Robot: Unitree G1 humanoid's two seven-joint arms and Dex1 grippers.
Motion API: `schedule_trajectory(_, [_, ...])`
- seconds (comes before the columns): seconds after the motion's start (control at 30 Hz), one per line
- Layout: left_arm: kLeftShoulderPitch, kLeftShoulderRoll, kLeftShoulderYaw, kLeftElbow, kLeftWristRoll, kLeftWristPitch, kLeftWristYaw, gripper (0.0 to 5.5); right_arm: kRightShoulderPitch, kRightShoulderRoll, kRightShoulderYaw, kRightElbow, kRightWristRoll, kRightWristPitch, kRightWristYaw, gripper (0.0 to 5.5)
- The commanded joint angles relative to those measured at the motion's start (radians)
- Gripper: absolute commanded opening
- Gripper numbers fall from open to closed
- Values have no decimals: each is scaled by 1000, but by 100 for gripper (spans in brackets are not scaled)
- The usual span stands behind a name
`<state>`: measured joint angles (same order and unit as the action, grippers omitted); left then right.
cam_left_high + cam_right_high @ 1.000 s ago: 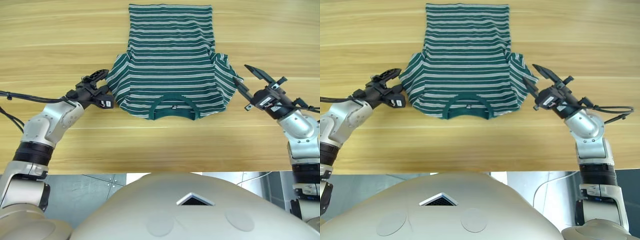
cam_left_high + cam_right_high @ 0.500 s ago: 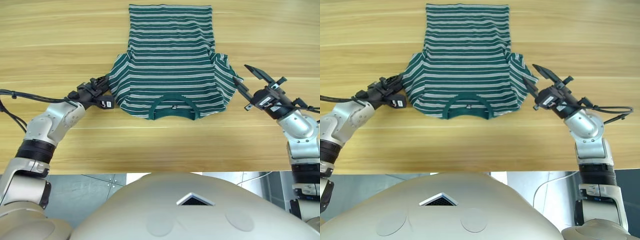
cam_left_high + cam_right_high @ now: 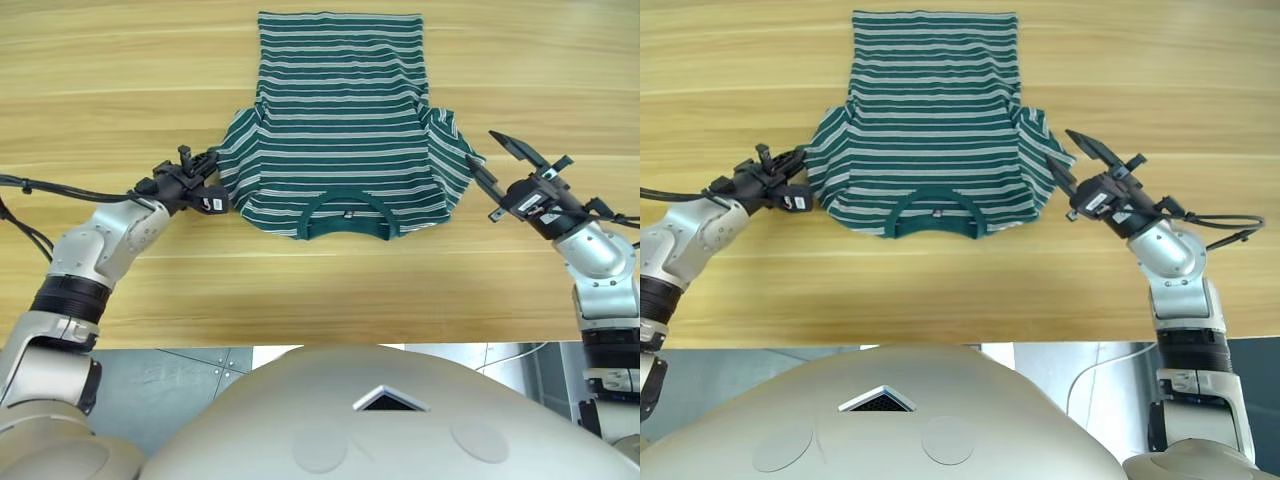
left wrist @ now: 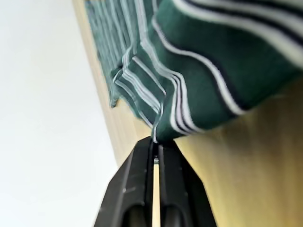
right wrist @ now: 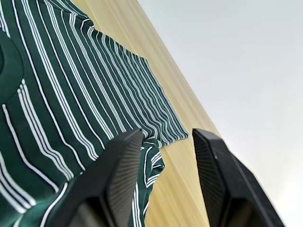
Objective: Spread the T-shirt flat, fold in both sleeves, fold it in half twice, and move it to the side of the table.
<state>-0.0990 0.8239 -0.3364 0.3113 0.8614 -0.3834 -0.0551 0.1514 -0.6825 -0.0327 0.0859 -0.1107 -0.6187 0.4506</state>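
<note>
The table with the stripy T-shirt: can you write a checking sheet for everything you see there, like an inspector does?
Surface: wooden table, pale planks.
Job's things: green striped T-shirt lies with its collar toward the robot; both sleeves are bunched at the sides, not yet folded in.
Clutter: nothing seen.
End effectors: the left end effector is shut, pinching the edge of the shirt's left sleeve; the right end effector is open, above the right sleeve's corner with nothing between its fingers.
Cables: black cables trail from the left arm over the table; another loops off the right arm.
Surroundings: grey floor below the table's near edge.
</note>
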Motion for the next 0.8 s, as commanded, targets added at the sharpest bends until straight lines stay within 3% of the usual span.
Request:
schedule_trajectory(0.03, [47,-75,27,-29,-35,38,79,1,1,2,-8,11,-6,0,-6,194])
schedule_trajectory(0.2, [16,-144,72,-39,-52,98,177,1,-5,5,-1,23,-11,-5,-7,194])
schedule_trajectory(0.37, [2,-177,40,-39,-53,67,179,1,-9,8,4,26,-15,-4,-7,194])
schedule_trajectory(0.8, [-30,-209,-120,-12,-8,-132,141,1,-46,25,26,52,-36,-3,-6,194])
